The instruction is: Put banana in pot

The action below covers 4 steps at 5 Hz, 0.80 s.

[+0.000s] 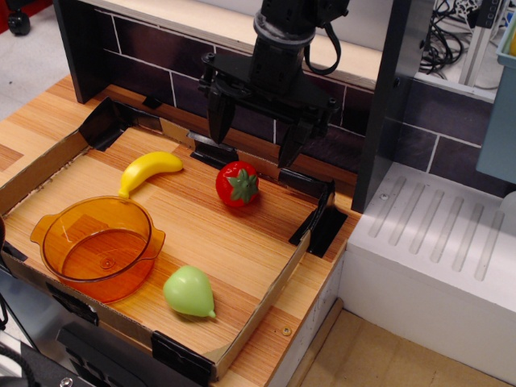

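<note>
The yellow banana (149,169) lies on the wooden tray floor at the back left, just behind the pot. The translucent orange pot (99,245) stands at the front left, with nothing in it. My black gripper (254,141) hangs open and empty above the back of the tray, its two fingers spread wide, to the right of the banana and above a red strawberry (237,184).
A light green pear (189,292) lies near the tray's front edge. The low cardboard wall (266,302) with black corner brackets rings the tray. A dark tiled back wall stands behind, and a white drain board (439,242) is to the right.
</note>
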Motion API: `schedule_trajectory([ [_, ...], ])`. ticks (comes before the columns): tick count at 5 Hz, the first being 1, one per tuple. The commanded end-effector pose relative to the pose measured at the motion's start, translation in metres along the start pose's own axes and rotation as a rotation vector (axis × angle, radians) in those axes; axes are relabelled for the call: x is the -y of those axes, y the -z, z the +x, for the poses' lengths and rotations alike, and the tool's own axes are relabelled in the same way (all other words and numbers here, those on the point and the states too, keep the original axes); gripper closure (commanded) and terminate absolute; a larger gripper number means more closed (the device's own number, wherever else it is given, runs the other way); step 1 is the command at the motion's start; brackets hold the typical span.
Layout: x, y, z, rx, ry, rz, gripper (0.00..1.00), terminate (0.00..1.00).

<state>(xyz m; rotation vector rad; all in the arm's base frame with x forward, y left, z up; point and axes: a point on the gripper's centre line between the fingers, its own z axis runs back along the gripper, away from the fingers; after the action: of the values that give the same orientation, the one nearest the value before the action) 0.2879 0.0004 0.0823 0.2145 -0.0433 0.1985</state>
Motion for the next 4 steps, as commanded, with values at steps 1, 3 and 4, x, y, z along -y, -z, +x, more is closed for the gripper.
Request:
schedule_trajectory([
  [1, -0.003, -0.013, 0.009, 0.053, -0.009, -0.014, 0.0, 0.0],
  [3, -0.032, -0.013, 0.015, 0.091, 0.067, -0.064, 0.0, 0.0],
  [4, -0.055, -0.012, 0.018, 0.156, 0.146, -0.109, 0.0, 0.0],
])
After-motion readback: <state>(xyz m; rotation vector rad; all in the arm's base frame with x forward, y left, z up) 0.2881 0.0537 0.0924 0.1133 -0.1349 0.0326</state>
